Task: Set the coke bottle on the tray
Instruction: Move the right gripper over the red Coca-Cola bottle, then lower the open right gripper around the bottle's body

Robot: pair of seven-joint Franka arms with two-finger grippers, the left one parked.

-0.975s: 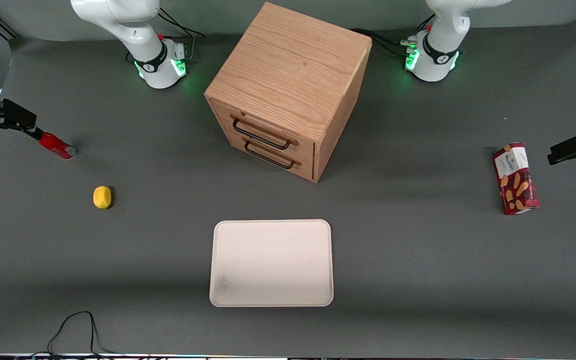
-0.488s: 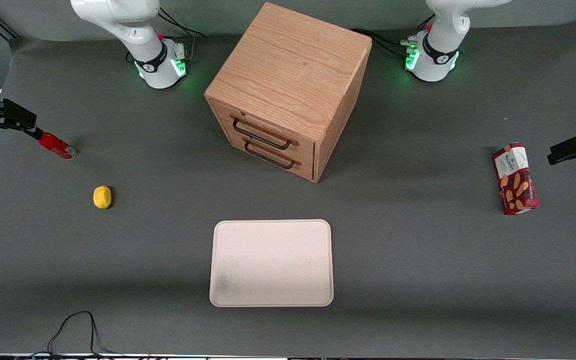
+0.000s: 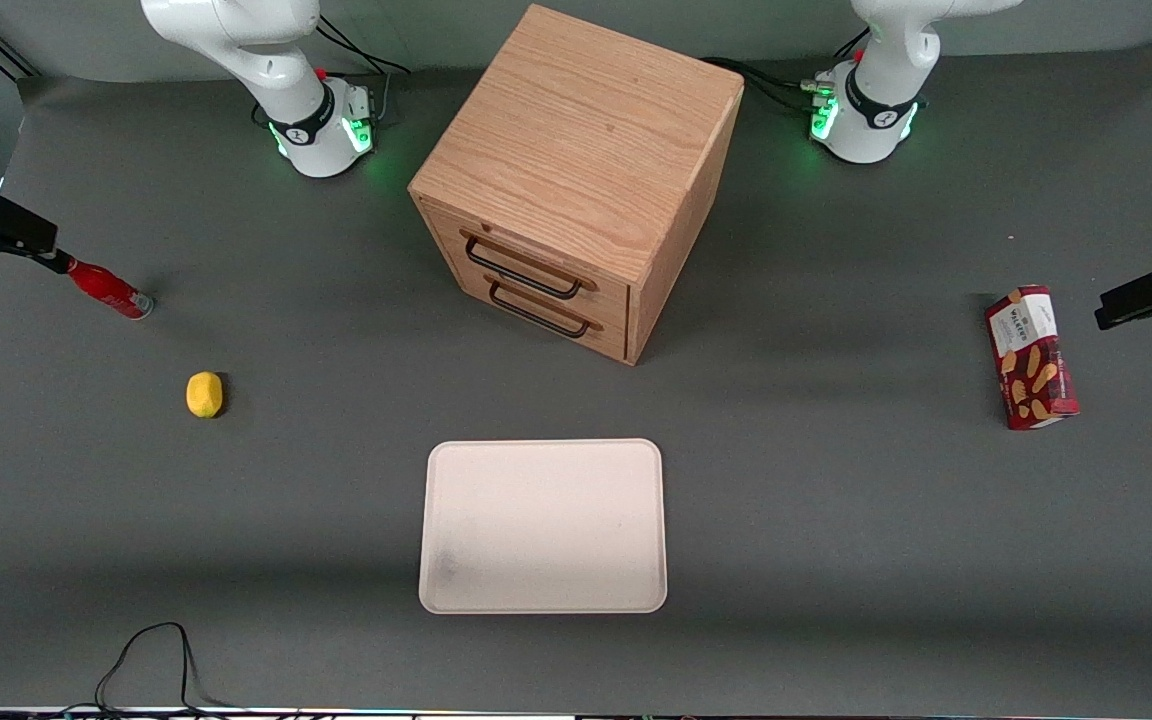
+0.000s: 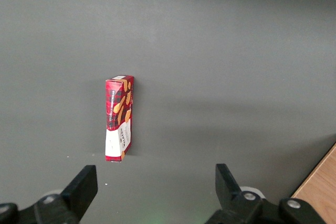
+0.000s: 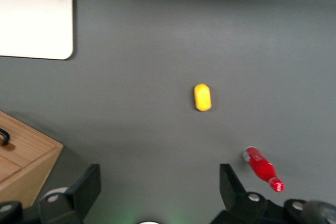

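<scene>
Gripper [image 5: 160, 195]: raised above the table at the working arm's end, jaws spread wide and holding nothing; both black fingers [image 5: 79, 187] show in the right wrist view with bare table between them.
Coke bottle [image 3: 108, 288]: lies on its side on the table, cap end toward the gripper's black body, silvery base pointing toward the middle of the table; in the right wrist view it [image 5: 262, 169] sits just beside one finger, not between the two.
Lemon [image 3: 204, 394]: on the table, near the coke bottle and nearer to the front camera than it.
Tray [image 3: 543, 525]: flat on the table, well apart from the coke bottle, nothing on it.
Drawer cabinet [image 3: 576, 180]: wooden, farther from the front camera than the tray, both drawers shut.
Snack box [image 3: 1031, 357]: lies toward the parked arm's end of the table.
</scene>
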